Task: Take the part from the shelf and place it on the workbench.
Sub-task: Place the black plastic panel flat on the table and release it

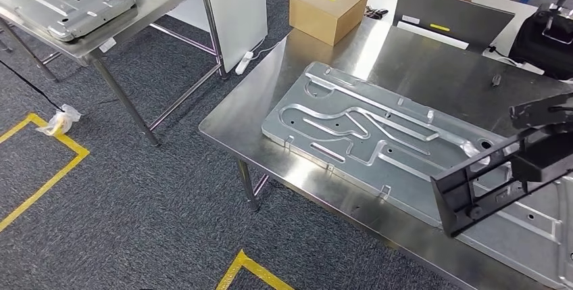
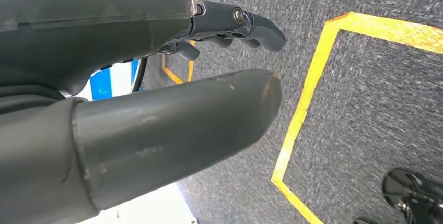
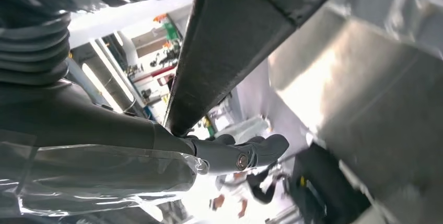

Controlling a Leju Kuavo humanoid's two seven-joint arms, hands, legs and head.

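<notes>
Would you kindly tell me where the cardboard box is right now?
In the head view, the cardboard box sits at the workbench's far left corner, beyond the metal plate and left of the laptop.

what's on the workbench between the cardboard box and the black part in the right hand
In the head view, a large stamped metal plate lies on the workbench between the cardboard box and the black part.

My part [image 1: 473, 192] is black against the silver counter [image 1: 243, 117]. Beyond it sits a tan box [image 1: 328, 7] with a yellow label, and yellow tape [image 1: 51, 158] lines the grey carpet [image 1: 155, 202].
</notes>
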